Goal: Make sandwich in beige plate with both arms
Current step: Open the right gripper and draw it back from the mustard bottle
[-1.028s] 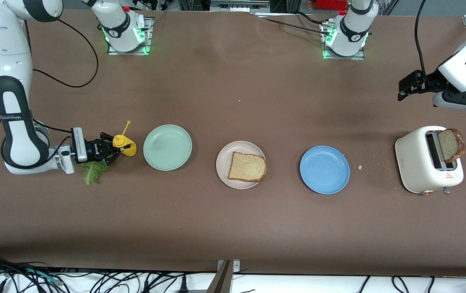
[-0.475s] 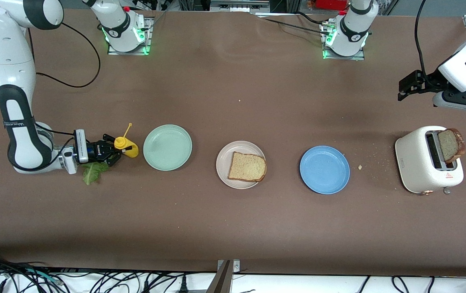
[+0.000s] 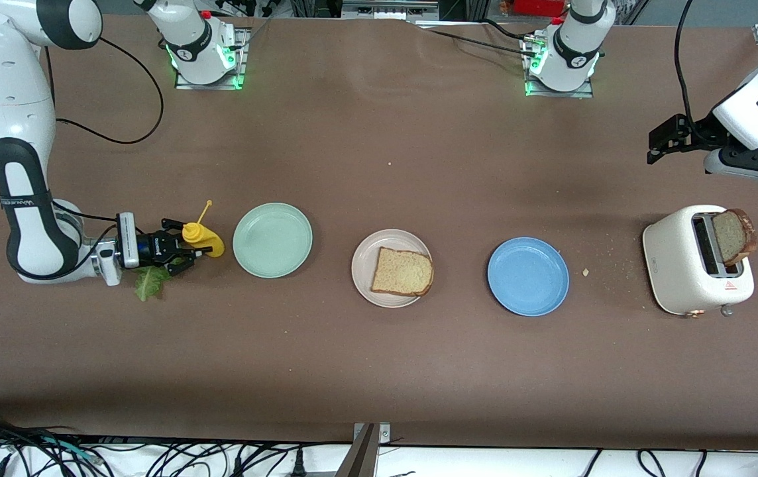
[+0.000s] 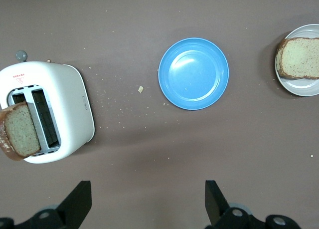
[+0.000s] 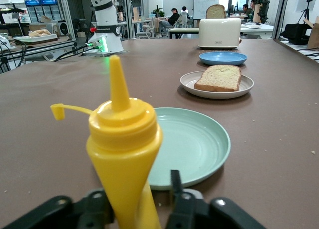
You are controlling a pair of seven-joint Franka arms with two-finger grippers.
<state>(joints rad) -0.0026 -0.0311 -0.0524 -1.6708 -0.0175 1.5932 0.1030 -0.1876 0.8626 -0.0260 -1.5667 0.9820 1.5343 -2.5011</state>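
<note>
Evidently early. Front view — one toast slice (image 3: 402, 271) lies on the beige plate (image 3: 360, 262); the lettuce (image 3: 149, 283) lies on the table by the right gripper (image 3: 183, 250). The left gripper (image 3: 664, 142) waits over the table near the toaster (image 3: 680, 265).

Left wrist view — its fingers are spread wide.

Right wrist view — fingers apart, flanking the mustard bottle (image 5: 124, 154). Next, I judge, the lettuce needs a light pinch.

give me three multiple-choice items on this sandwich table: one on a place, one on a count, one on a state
1. Where is the toast slice that lies flat?
A. on the beige plate
B. on the blue plate
C. on the mint-green plate

2. How many plates are on the table?
A. two
B. three
C. four

3. How is the left gripper?
A. shut on toast
B. shut on nothing
C. open, holding nothing

Answers:
1 A, the slice rests on the beige plate, between the mint-green plate and the blue plate.
2 B, only those three show.
3 C, its fingers stand wide apart over bare table near the toaster, which holds the second toast slice.
</note>
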